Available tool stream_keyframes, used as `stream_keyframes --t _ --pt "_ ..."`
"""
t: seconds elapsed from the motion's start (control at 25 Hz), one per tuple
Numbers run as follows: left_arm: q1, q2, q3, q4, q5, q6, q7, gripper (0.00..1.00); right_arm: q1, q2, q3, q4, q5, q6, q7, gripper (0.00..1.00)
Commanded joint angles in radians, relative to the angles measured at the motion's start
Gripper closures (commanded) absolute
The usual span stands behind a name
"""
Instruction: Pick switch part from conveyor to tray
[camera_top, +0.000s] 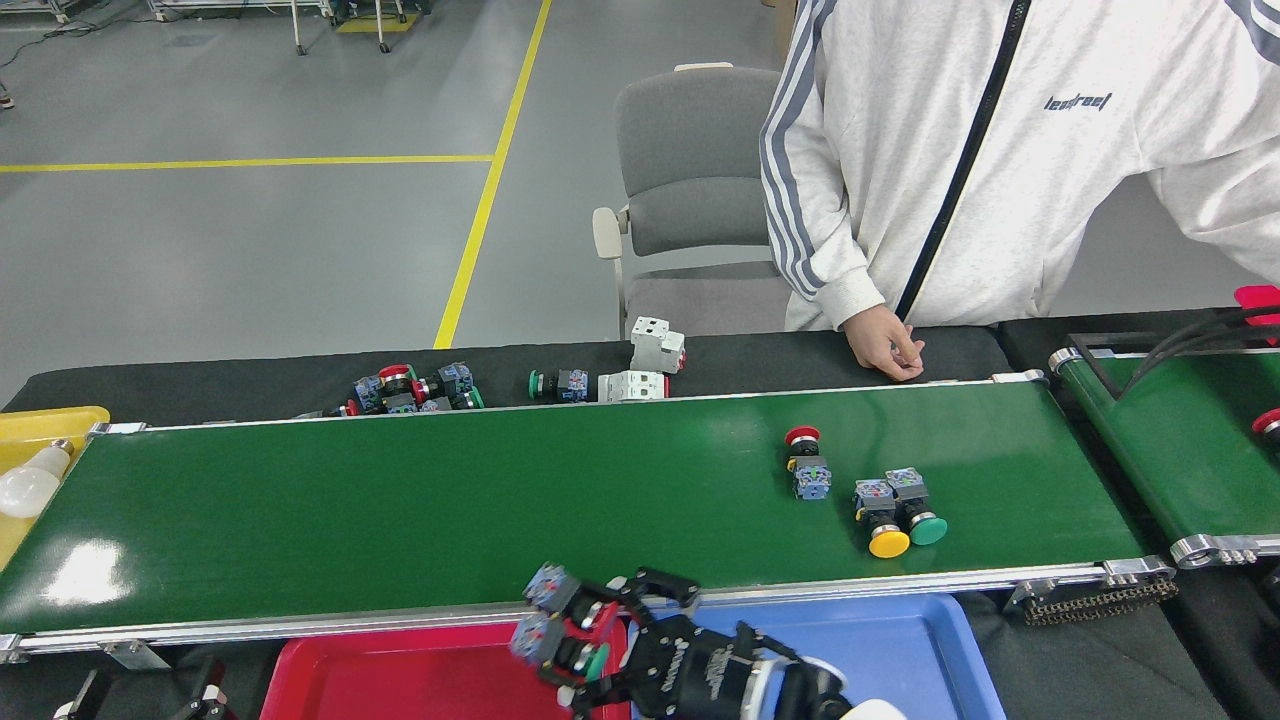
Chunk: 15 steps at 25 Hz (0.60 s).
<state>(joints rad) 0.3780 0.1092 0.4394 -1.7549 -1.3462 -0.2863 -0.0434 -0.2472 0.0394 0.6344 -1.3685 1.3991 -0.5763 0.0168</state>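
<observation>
The right gripper is letting go of two switch parts above the red tray, beside the blue tray; what either tray holds is hidden. Three more switches lie on the conveyor. The left gripper is out of view.

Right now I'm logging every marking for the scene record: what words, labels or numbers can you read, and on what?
"leastreet", roughly; letters unclear: the person's white jacket, on the chest.
White print on the right gripper body: too small and blurred to read.
Labels on the switch parts on the conveyor: unreadable.
</observation>
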Motion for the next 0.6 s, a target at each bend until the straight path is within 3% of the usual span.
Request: stream_keyframes --t 0.0,0.2,0.24,0.32,0.4,0.44,0.56 --pt "-0.010 0.010 0.001 -0.012 0.002 -0.001 0.007 0.00 -0.020 0.011 -0.002 -0.003 0.001 -0.005 -0.012 0.00" --pt "-0.007 0.012 0.008 -0.014 0.002 -0.001 0.008 0.00 -0.003 -0.003 -0.030 -0.040 -0.012 0.000 -0.011 0.00" --pt "-0.001 0.012 0.013 -0.015 0.002 -0.001 0.008 0.00 0.019 -0.019 -0.076 -0.077 -0.022 0.006 -0.008 0.00" --pt "-0.001 0.013 0.013 -0.018 0.002 -0.001 0.007 0.00 0.140 -0.041 -0.237 -0.178 -0.035 0.046 -0.004 0.00" --pt "-0.001 0.015 0.013 -0.017 0.002 -0.002 0.007 0.00 0.255 -0.024 -0.378 -0.247 -0.034 0.170 -0.004 0.01" --pt "-0.001 0.015 0.013 -0.017 0.002 -0.004 0.007 0.00 0.315 0.002 -0.444 -0.271 -0.034 0.294 -0.011 0.01" --pt "-0.002 0.018 0.012 -0.018 0.006 -0.011 0.007 0.00 0.373 0.019 -0.506 -0.273 -0.035 0.596 -0.080 0.01"
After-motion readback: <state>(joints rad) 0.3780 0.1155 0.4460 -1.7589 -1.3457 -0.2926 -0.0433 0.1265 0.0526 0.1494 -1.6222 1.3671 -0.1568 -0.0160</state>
